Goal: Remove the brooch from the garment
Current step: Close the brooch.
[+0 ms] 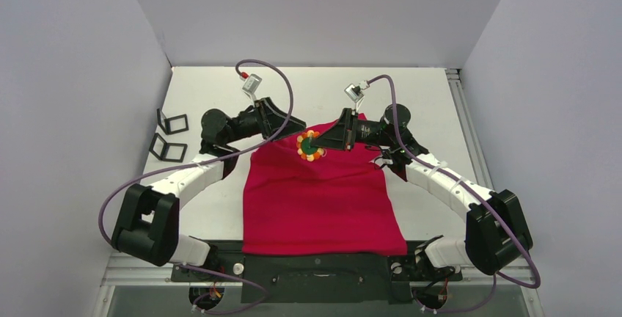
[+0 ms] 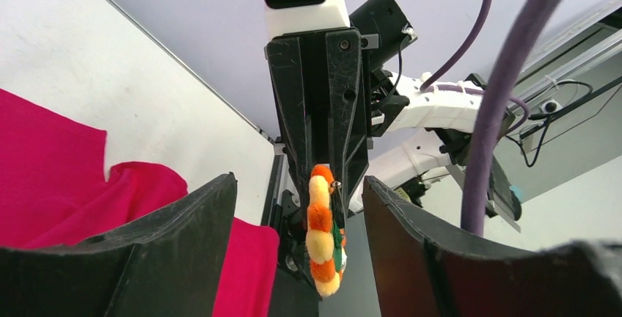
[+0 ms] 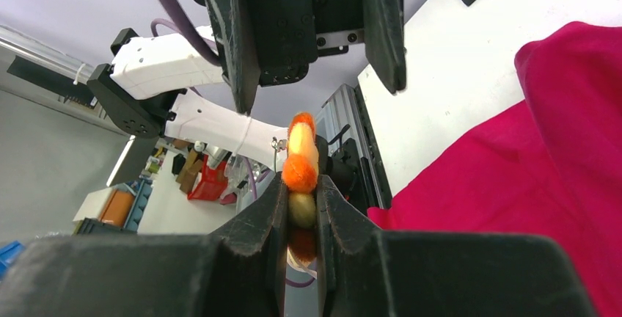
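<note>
The garment (image 1: 323,199) is a bright red T-shirt lying flat on the white table; it also shows in the left wrist view (image 2: 44,170) and the right wrist view (image 3: 543,163). The brooch (image 1: 309,145) is a ring of orange and yellow pom-poms with a green centre. My right gripper (image 1: 317,143) is shut on it and holds it over the shirt's top left part. In the wrist views the brooch (image 2: 323,232) (image 3: 299,157) hangs in the air, apart from the cloth. My left gripper (image 1: 295,124) is open and empty, its jaws just short of the brooch without touching it (image 2: 299,181).
Two small black square frames (image 1: 172,122) (image 1: 167,148) lie on the table at the left. White walls close in the table on the left, back and right. A metal rail (image 1: 462,111) runs along the right edge.
</note>
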Motion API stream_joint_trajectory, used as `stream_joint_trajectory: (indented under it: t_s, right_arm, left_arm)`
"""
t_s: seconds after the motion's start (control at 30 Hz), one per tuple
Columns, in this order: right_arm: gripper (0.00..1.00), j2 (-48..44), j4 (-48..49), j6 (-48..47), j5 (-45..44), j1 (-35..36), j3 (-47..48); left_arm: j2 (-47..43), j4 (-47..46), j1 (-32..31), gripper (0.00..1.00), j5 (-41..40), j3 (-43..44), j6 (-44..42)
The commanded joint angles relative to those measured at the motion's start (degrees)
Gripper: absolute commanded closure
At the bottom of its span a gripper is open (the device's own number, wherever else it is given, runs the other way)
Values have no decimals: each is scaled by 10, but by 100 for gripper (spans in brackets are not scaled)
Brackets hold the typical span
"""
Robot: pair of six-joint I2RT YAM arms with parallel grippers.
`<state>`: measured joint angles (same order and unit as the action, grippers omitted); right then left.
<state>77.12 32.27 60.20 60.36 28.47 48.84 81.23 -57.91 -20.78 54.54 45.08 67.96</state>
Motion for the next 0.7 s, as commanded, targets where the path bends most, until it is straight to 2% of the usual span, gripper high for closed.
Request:
stream_joint_trajectory:
  t_s: [0.0, 0.13, 0.3, 0.43, 0.5, 0.67]
  right_arm:
    - [100, -15, 33, -13, -3, -3, 22]
    - [100, -14, 48, -12, 0, -1, 28]
    - [100, -12, 59, -13, 6, 5, 35]
    - [100, -13, 65, -13, 8, 10, 38]
    - [100, -14, 66, -14, 10, 12, 40]
    - [100, -12, 54, -23, 10, 15, 42]
  left_arm:
    - [-33, -18, 25, 42, 19, 23, 7]
    - [-46, -6, 26, 47, 42, 1, 1]
    - [-63, 91, 8, 48, 51, -5, -60]
    - [-65, 126, -5, 51, 55, -2, -83]
    - [-66, 126, -6, 57, 55, -4, -84]
    - [-64, 68, -7, 82, 58, -9, -50]
